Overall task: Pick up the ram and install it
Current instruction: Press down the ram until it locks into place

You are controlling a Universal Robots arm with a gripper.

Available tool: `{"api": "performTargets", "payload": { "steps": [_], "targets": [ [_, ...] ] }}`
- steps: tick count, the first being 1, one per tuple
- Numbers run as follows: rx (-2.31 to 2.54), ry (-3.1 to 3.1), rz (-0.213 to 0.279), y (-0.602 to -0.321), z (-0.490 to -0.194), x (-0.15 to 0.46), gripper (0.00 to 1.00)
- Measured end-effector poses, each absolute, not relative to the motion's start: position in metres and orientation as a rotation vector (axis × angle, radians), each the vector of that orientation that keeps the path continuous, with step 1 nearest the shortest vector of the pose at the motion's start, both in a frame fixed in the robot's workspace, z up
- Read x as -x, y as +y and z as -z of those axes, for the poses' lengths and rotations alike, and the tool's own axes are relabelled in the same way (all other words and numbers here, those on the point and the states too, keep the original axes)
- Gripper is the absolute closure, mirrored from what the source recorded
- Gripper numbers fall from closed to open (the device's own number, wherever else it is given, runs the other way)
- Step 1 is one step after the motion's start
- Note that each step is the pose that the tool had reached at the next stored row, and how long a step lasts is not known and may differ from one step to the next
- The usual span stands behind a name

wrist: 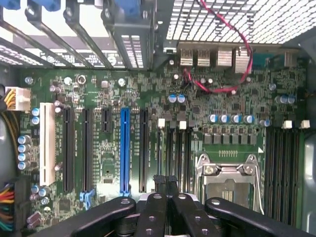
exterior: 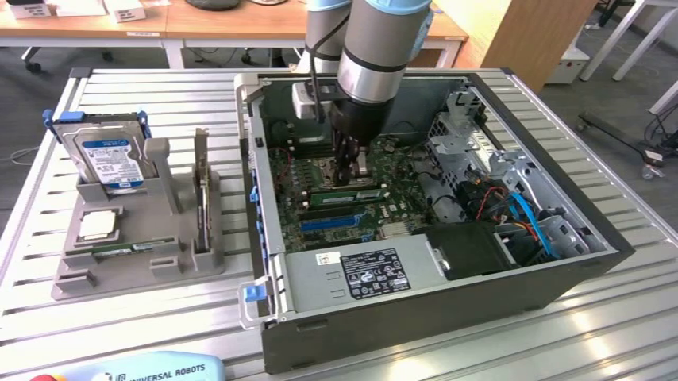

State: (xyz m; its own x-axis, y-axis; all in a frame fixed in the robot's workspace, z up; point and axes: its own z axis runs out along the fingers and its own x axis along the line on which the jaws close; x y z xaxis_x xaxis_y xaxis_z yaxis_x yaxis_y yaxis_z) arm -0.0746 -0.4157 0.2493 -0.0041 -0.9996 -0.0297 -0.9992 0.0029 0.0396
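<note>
While the pincer [wrist: 165,180] sits shut over the ram [exterior: 341,193] (seated), ext. view shows the hard drive [exterior: 109,159].

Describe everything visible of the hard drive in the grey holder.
The hard drive is a silvery metal box with a blue and white label facing the camera. Blue plastic pieces show at its upper corners. It stands on edge, leaning back slightly, slotted in the grey holder on the slatted table, at the exterior view's left of the computer case.
</note>
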Motion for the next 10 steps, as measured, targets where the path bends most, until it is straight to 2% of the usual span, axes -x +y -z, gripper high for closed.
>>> {"api": "performTargets", "payload": {
  "steps": [10],
  "targets": [
    [-2.212, -2.220, 0.077, -0.4157, -0.2492, 0.0808, 0.90]
  ]
}}
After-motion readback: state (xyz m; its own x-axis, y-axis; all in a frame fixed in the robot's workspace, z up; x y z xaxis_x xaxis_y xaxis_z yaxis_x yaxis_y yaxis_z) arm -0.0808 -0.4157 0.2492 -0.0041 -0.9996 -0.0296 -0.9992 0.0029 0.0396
